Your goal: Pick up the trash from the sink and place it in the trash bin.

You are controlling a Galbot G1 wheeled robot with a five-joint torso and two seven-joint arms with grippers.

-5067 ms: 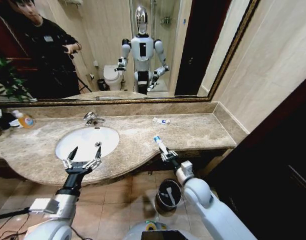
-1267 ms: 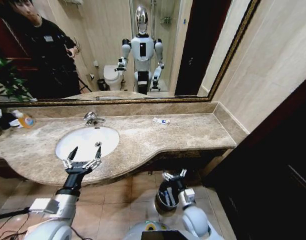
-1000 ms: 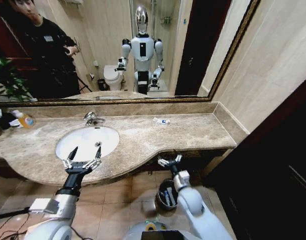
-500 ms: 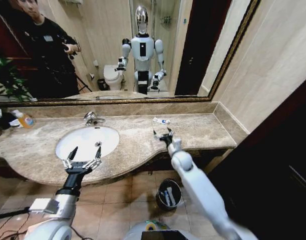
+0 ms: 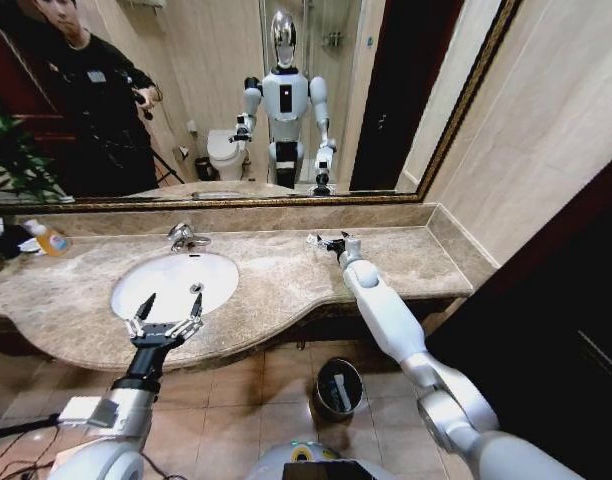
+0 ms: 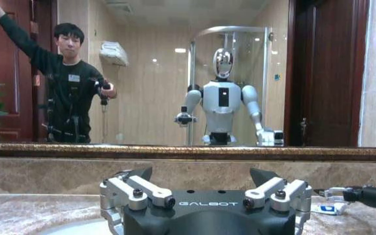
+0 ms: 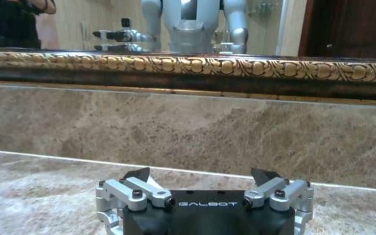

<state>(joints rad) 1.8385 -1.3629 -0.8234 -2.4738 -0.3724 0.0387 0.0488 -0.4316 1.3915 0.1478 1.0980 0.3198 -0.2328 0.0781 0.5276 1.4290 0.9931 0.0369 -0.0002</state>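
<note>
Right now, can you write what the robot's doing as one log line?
right end effector: open, at packet on counter | left end effector: open, over sink | trash bin: holds trash

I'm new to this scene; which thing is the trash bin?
Look under the front edge of the beige-brown marble counter, on the tiled floor. The small round black trash bin with a shiny rim stands there, white scraps inside, unlike the white toilet in the mirror.

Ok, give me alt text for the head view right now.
The right claw reaches, open, over a white packet at the back of the marble counter. The left claw hovers open at the sink's front rim; the trash bin stands on the floor below.
</note>
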